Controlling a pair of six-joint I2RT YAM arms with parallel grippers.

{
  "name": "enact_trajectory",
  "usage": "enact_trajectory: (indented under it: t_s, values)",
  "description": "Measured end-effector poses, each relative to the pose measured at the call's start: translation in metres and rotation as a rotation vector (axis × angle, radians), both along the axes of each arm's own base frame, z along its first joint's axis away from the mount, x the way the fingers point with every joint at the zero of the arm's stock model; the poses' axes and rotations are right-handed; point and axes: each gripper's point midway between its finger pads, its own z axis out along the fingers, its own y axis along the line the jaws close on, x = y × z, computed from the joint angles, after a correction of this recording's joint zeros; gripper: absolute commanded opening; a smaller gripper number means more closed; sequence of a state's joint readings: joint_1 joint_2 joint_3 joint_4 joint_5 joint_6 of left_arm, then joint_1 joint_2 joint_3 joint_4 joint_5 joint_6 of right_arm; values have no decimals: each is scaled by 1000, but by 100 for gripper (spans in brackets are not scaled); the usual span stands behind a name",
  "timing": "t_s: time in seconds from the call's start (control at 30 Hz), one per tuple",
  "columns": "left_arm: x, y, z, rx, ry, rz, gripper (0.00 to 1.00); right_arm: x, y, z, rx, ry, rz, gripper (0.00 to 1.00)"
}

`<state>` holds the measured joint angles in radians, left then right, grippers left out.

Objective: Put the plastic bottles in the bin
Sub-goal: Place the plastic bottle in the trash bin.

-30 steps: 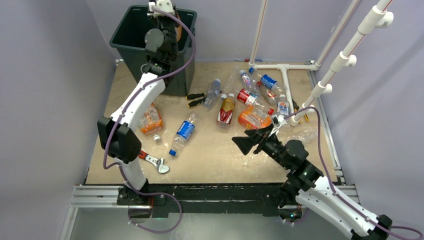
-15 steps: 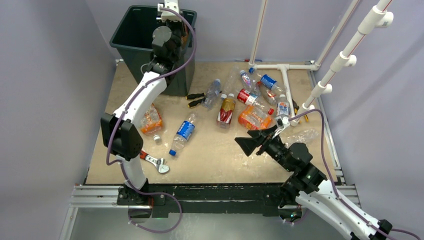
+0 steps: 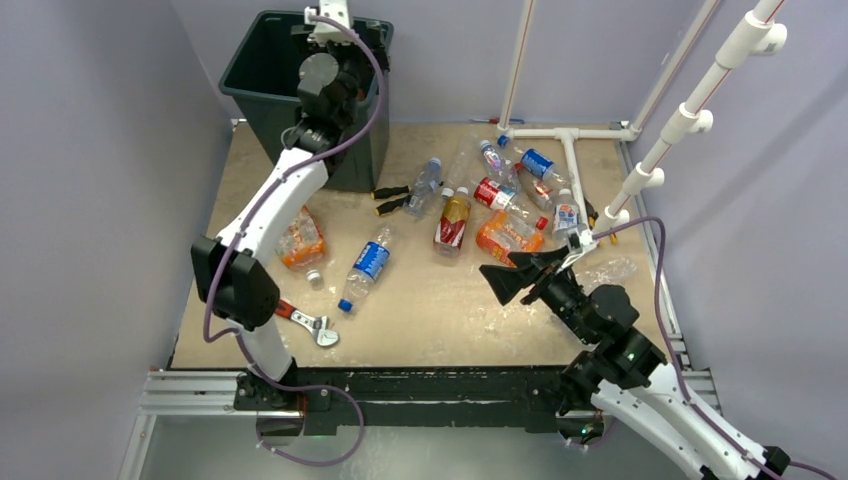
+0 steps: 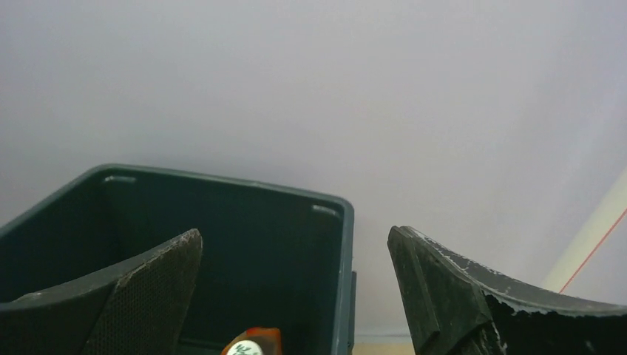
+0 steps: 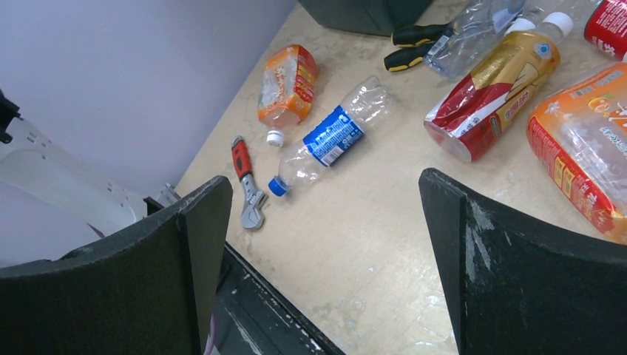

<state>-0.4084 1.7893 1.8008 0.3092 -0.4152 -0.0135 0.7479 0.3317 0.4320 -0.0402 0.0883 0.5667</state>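
My right gripper (image 3: 505, 272) gapes empty; the orange-labelled bottle (image 3: 505, 236) lies just above it in frame, lengthwise across (left gripper (image 4: 296, 237), over the bin (image 3: 245, 92), equally wide, empty).

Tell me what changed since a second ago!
The left gripper, above the bin, opened and let go of an orange bottle, which now shows down inside the bin. The right gripper drifted a little to the right, open as before. The other bottles on the table, the screwdrivers and the wrench stayed put.
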Motion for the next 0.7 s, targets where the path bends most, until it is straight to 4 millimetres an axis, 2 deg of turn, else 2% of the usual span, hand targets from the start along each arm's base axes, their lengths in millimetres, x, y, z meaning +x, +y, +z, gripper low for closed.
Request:
enact_trajectory:
  t_s: [0.17,0.27,0.37,0.47,0.57,0.63,0.7]
  values:
    - [-37,6,50,-76,-43,-25,99,5,-6,15,3,-19,-40,98]
    - [-73,9,81,-168,-56,-58,99,11,-12,22,6,-22,-90,98]
    - [-123,24,94,-284,-51,-97,99,20,-18,28,4,-18,-151,98]
    - [-172,43,86,-385,-42,-133,99,29,-20,30,-7,-4,-190,97]
    - [-206,47,58,-438,20,-203,99,39,-15,26,-35,30,-211,97]
    - [-216,38,38,-447,84,-266,99,46,-11,21,-60,57,-220,97]
    - [-220,24,5,-434,183,-321,99,54,-9,14,-86,92,-245,96]
